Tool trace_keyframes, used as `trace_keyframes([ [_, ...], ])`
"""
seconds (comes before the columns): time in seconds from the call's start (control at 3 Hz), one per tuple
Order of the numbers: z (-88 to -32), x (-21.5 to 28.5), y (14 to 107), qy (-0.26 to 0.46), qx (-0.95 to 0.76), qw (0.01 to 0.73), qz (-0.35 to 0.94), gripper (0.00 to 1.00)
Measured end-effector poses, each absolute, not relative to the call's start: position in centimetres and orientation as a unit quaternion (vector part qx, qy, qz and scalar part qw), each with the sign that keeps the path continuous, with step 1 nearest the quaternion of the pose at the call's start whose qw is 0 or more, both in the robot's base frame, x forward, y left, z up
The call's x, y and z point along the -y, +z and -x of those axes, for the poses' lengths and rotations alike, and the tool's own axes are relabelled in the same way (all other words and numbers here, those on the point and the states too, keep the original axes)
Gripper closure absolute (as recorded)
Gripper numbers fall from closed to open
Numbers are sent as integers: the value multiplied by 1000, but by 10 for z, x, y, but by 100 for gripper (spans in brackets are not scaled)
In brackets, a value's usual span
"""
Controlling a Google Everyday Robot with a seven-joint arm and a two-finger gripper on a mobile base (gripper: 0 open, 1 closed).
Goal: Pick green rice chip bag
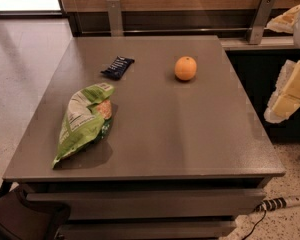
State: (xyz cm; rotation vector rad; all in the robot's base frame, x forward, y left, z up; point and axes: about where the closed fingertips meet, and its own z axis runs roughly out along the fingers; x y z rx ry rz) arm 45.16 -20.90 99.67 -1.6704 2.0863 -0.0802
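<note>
The green rice chip bag (84, 122) is a long crinkly light-green bag with a white label panel and an orange-tan chip picture. It lies flat on the left front part of the grey table (190, 134). My gripper (289, 90) shows as cream-white parts at the right edge of the view. It hangs beyond the table's right side, far from the bag, and holds nothing that I can see.
A small dark blue wrapper (117, 66) lies at the back left of the table. An orange (185, 68) sits at the back middle. A wooden wall with metal brackets (115, 16) runs behind. A power strip (280, 203) lies on the floor at the front right.
</note>
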Motion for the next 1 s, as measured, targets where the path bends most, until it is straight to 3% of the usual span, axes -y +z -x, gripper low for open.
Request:
trace_keyframes([
  [0.33,-480,176,1011,-31,-694,314,647,0],
  [1.0,-525,65,999,-81,-524,363,766,0],
])
